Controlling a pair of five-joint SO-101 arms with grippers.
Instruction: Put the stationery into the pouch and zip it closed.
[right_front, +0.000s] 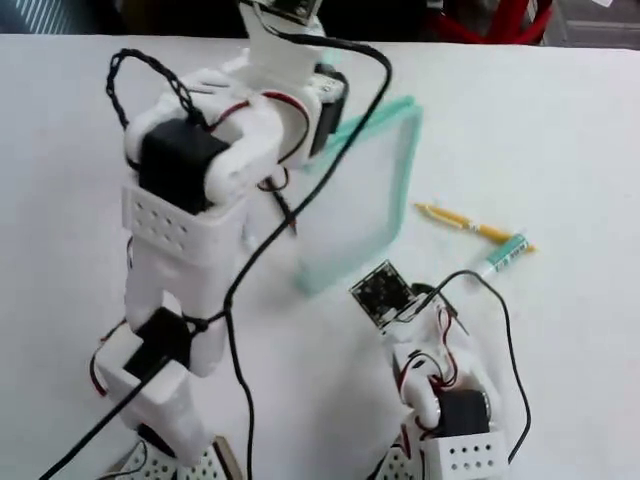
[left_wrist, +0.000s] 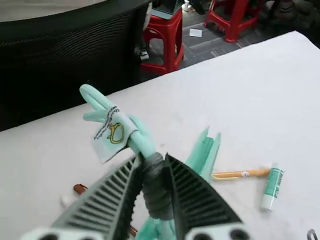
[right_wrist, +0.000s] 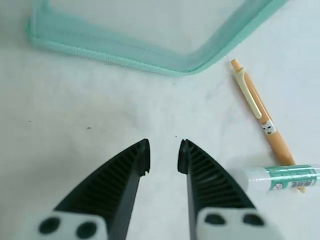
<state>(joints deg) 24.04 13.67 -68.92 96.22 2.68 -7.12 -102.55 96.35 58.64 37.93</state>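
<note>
Gripping a dark grey tab at the pouch's corner, the left claw is clenched hard on it. A mint loop with a small paper tag stands up just past its tips. Below and beyond that grip the pouch hangs tilted, one edge raised off the table. Its green edges look parted, though I cannot say for sure that the mouth is open.

The right claw is released, with its jaws a little apart and nothing between them, and it is poised low over bare table. Right beside one of its fingers lies a green-and-white stick. Just past that is an orange pen, whose near end meets the stick. Farther ahead of the tips runs the pouch's green border.

Both items are outside the pouch, so the job seems barely begun, and the likely step is picking up the first piece. The stick is nearer to the claw. To do it well:

- Swing the right claw over the stick and widen the jaws.
- Straddle the stick across its width near the middle.
- Close squarely (a round body will roll from a glancing pinch).
- Lift straight up, so the touching pen is not dragged along.

Meanwhile the left claw should hold the pouch steady, with its mouth turned toward the right claw.
</note>
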